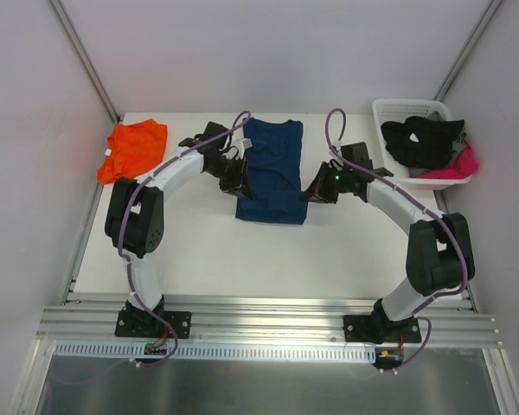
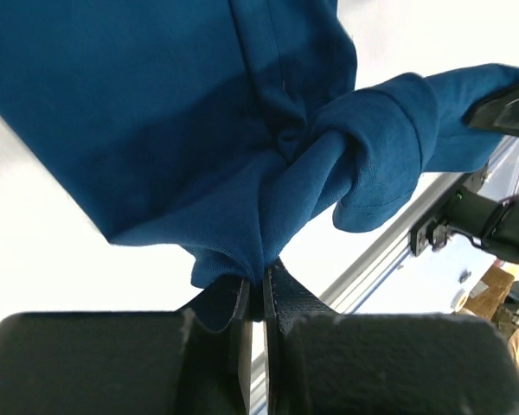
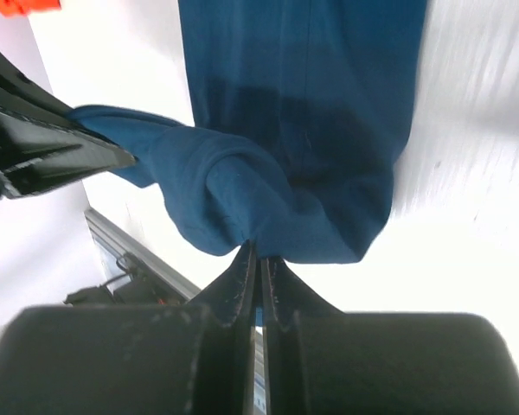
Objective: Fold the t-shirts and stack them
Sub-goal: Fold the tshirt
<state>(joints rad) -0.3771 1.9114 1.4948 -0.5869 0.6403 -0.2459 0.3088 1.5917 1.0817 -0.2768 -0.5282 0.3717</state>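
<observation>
The navy blue t-shirt lies lengthwise in the middle of the white table, folded narrow. My left gripper is shut on its left edge, pinching a fold of blue cloth between the fingertips. My right gripper is shut on the right edge, with cloth bunched at its tips. Both hold the shirt's near part slightly lifted. The bright orange t-shirt lies crumpled at the table's far left corner; a bit of it shows in the right wrist view.
A white basket at the far right holds black and pink clothes. Grey walls close in the table on the left, right and back. An aluminium rail runs along the near edge.
</observation>
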